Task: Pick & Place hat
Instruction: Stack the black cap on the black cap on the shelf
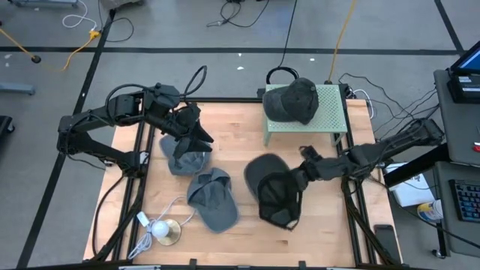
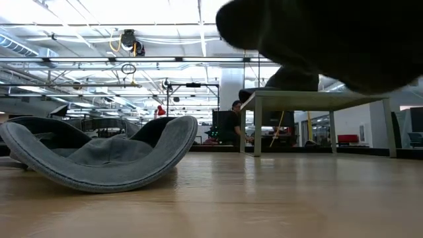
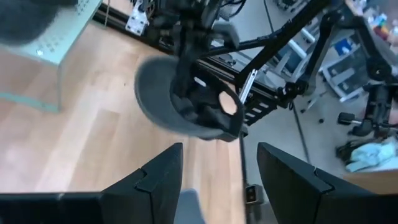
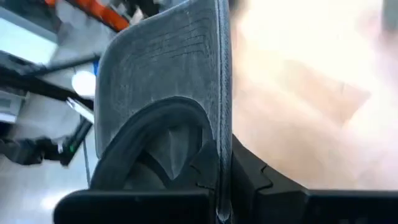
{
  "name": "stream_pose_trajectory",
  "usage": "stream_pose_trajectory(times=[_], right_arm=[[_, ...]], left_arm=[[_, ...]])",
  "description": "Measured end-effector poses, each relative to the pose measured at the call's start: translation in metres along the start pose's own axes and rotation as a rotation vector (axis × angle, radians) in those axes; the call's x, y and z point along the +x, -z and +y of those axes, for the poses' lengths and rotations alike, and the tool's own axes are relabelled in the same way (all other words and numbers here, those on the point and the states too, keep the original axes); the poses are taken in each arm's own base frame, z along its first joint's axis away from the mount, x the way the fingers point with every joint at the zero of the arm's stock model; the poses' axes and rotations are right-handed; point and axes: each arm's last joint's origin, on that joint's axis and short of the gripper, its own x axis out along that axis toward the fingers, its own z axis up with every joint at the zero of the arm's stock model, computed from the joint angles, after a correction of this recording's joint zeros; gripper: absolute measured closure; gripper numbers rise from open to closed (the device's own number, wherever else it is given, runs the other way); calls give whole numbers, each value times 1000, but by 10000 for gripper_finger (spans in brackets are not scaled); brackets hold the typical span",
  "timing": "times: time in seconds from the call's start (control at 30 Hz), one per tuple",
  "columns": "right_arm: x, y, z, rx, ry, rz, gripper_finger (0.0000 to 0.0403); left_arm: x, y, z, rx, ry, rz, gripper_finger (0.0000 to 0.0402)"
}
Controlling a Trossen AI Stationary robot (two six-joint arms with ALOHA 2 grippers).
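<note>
A dark cap (image 1: 271, 189) hangs in my right gripper (image 1: 301, 177) over the table's right middle. In the low view this dark cap (image 2: 330, 36) floats above the wood. Two blue-grey caps lie on the table: one (image 1: 184, 160) just below my open left gripper (image 1: 201, 138), the other (image 1: 214, 198) nearer the front edge, resting on its brim and crown (image 2: 99, 158). Another dark grey cap (image 1: 294, 100) sits on the green perforated stand (image 1: 330, 105) at the far edge. In its wrist view, my left gripper (image 3: 217, 186) touches nothing. My right gripper pinches the dark cap's brim (image 4: 219, 134) between its two fingers (image 4: 249, 177), which lie on the brim's two faces. They come slanting down from the table's right side. The cap is lifted clear of the table, and its crown (image 1: 276, 201) lies beyond the fingers toward the near edge.
A white cord with a round gold-coloured disc (image 1: 163, 231) lies at the near left corner. The stand's legs (image 2: 256, 129) rise from the far side. Bare wood (image 1: 240, 131) stretches between the caps and the stand. Cables run behind the table.
</note>
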Motion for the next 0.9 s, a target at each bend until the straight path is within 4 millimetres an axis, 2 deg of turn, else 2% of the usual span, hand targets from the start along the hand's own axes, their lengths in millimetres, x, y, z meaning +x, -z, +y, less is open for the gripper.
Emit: stream_pose_trajectory(times=[0.2,0.5,0.73,0.9], right_arm=[[-25,-21,16,-112,-37,-182,395],[-45,-57,58,-326,21,-326,396],[-43,-84,96,-527,115,-320,396],[-36,-97,119,-638,139,-325,396]], left_arm=[[0,0,0,-93,0,-1,190],[0,-1,0,-108,3,-7,190],[0,-8,-3,10,31,-73,190],[-1,-13,-6,105,48,-128,190]])
